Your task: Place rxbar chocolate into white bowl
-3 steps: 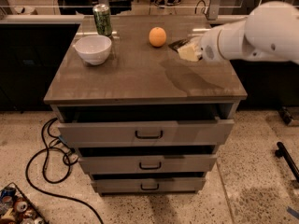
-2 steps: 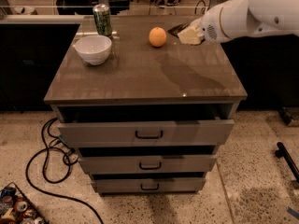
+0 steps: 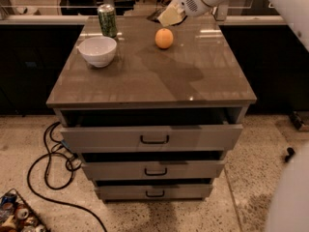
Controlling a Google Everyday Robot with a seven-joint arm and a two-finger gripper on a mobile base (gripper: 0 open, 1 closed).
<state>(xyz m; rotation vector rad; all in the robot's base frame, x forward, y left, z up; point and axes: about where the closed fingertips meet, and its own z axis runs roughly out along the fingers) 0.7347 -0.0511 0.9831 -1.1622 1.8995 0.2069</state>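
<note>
The gripper (image 3: 164,16), clamped on the bar (image 3: 155,17), hangs over the cabinet top's (image 3: 159,81) far edge, well higher than the orange (image 3: 164,38). The bowl (image 3: 97,50) sits down-left near the left edge, bare top between them.

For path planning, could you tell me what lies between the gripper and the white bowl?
Camera view: only bare tabletop; the gripper hovers beyond the orange, away from the white bowl.

Orange (image 3: 164,38) and green can (image 3: 107,20) atop drawer cabinet (image 3: 193,79)
</note>
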